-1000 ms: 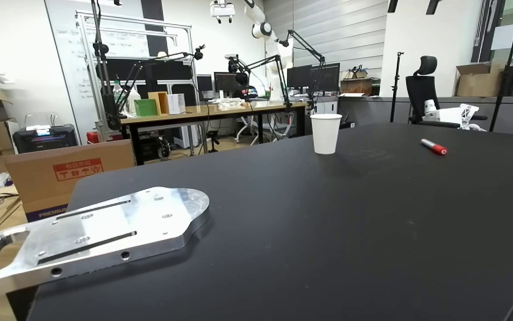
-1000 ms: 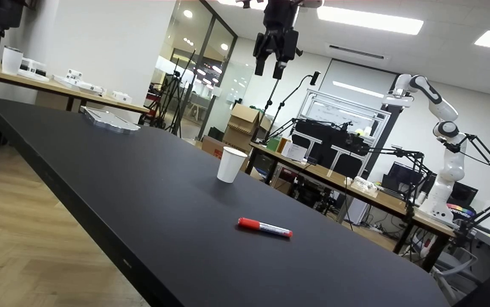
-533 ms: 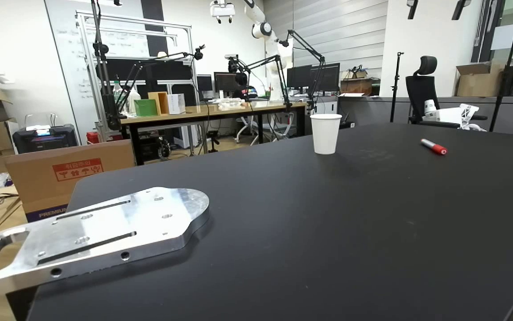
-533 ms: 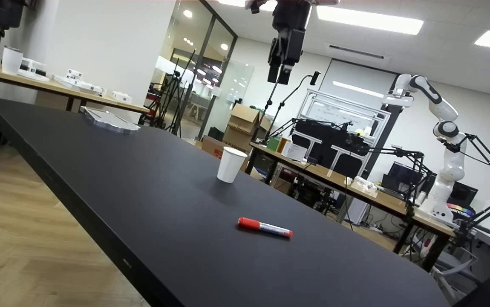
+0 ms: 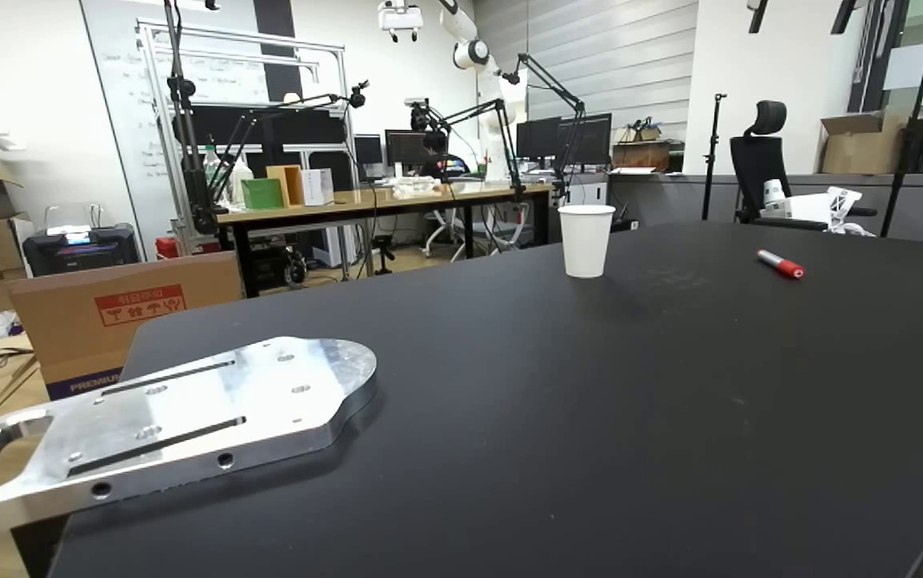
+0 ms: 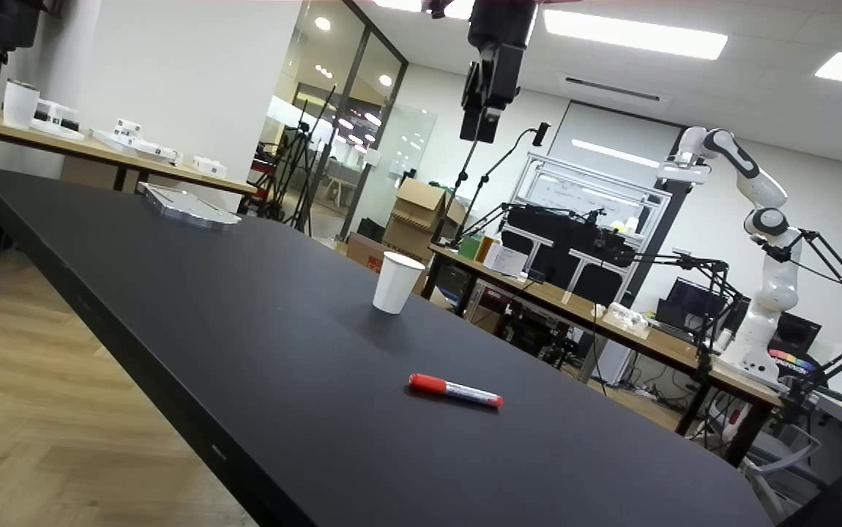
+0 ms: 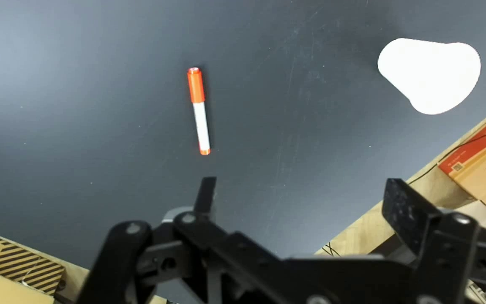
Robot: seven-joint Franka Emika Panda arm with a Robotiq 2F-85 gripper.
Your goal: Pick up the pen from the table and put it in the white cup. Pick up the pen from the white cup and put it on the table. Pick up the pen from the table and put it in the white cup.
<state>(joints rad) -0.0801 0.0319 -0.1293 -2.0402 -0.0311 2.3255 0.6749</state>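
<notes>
Lengthwise, pen [image 7: 200, 114] lies cap [image 7: 196, 86] away from gripper [image 7: 301, 183].

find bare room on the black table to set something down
The matte black table has broad bare room between the slotted silver metal plate and the white tapered paper cup. The gap between cup and thin red-and-white pen is tighter. The wooden bench beyond looks crowded.

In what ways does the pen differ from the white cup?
The pen is red and white; the cup is plain white. The pen lies flat; the cup stands upright. The pen is slim; the cup is wider, flaring toward its rim. Both rest on the black table.
</notes>
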